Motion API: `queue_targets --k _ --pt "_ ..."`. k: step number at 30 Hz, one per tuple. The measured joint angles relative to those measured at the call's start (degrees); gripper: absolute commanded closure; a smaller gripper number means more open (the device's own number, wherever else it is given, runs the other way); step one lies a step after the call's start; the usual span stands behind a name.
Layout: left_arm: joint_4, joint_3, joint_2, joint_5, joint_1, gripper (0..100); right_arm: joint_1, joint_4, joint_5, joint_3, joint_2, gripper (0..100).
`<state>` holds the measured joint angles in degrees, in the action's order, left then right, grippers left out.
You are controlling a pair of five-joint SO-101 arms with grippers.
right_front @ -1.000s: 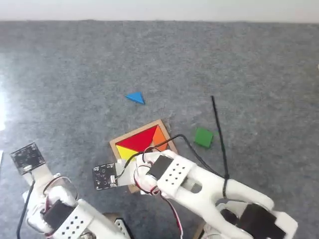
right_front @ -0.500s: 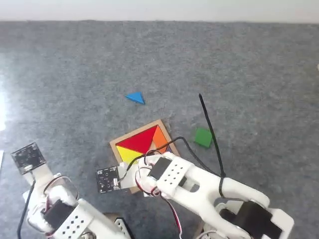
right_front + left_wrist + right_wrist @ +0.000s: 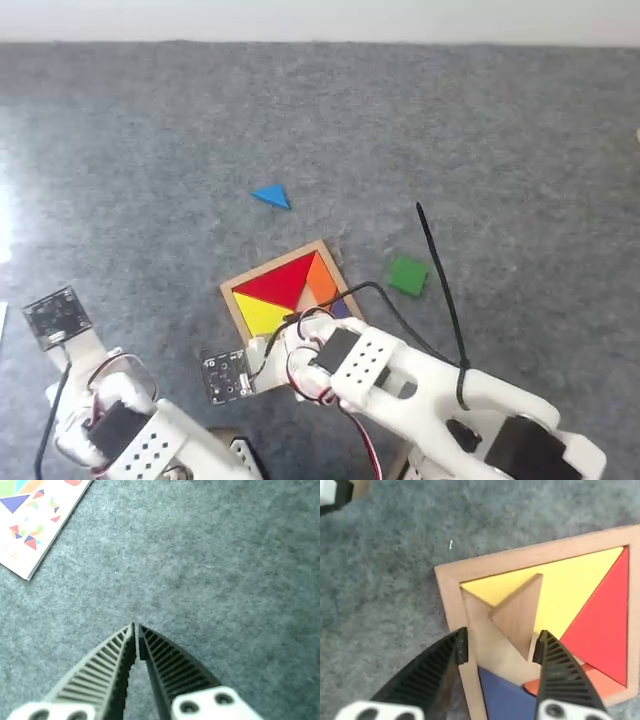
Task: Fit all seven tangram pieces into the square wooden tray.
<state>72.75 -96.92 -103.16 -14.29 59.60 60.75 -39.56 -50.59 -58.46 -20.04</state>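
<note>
my right claw (image 3: 502,641) spread wide over the wooden tray (image 3: 451,600), plain wood triangle (image 3: 519,615) between its fingers (image 3: 440,670), left claw (image 3: 136,627) pinched together above felt (image 3: 225,555)

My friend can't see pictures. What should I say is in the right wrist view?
The open right gripper hangs over one corner of the square wooden tray, which lies on grey felt. In the tray are a yellow triangle, a red triangle, a dark blue piece and, under the gripper, a wood-coloured triangle.
</note>
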Motion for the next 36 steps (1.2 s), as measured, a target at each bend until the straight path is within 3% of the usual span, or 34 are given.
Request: queue_targets --k 24,30,36 --pt "0.00 0.00 0.00 0.00 0.00 98 -2.20 11.08 -9.32 -5.80 -0.35 78.1" --pt "0.00 0.00 0.00 0.00 0.00 98 -3.08 17.85 -9.41 -10.73 -2.46 89.3" --pt "0.00 0.00 0.00 0.00 0.00 98 -3.34 27.16 -6.95 -17.93 -6.59 89.8"
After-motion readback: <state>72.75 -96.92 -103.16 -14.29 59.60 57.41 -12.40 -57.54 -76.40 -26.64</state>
